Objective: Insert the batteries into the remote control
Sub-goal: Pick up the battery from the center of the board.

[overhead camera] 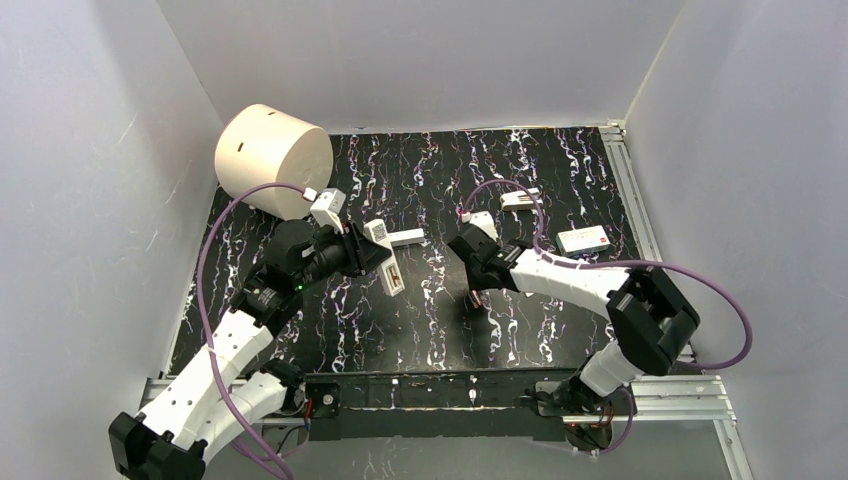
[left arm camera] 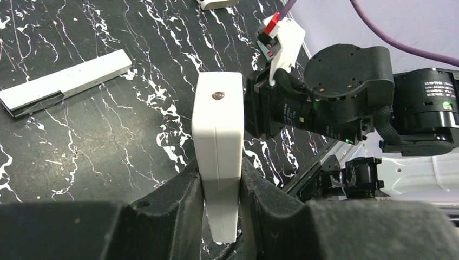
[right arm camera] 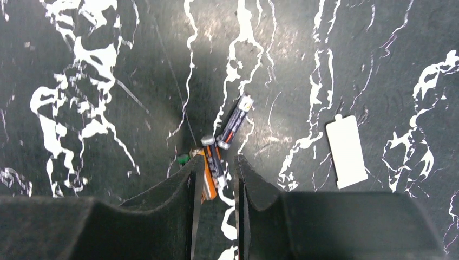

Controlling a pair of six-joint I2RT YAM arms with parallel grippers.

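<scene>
**Three batteries (right arm camera: 212, 168) at the right jaws, remote in the left**

All three cells lie on the black marbled table (overhead camera: 430, 330), under the right gripper (right arm camera: 216, 165), right of centre in the top view. One battery sits lengthwise between the two dark fingers. It is close against one finger, and a sliver of table shows between it and the other. The jaws therefore stand narrow but apart, straddling the cell rather than pinching it. Another battery (right arm camera: 236, 125) lies just past the fingertips, slanted away, with its near end touching the far end of the first. A small flat white tab (right arm camera: 346, 151) rests on the table nearby, apart from the cells.

The left gripper (left arm camera: 219, 165) is closed on the remote (left arm camera: 216, 135). Its fingers press the two broad faces of the slim white bar around mid-length. The wrist camera shows the bar edge-on, with its end face and a small round dot at the top of the view. In the top view the remote crosses the fingertips, left of centre, well apart from the batteries.

A plain white strip (left arm camera: 65, 81) lies flat on the table beyond the remote. A white box (overhead camera: 584, 238) with a red mark sits toward the far right, and a cream drum (overhead camera: 272, 160) stands in the far left corner.
</scene>
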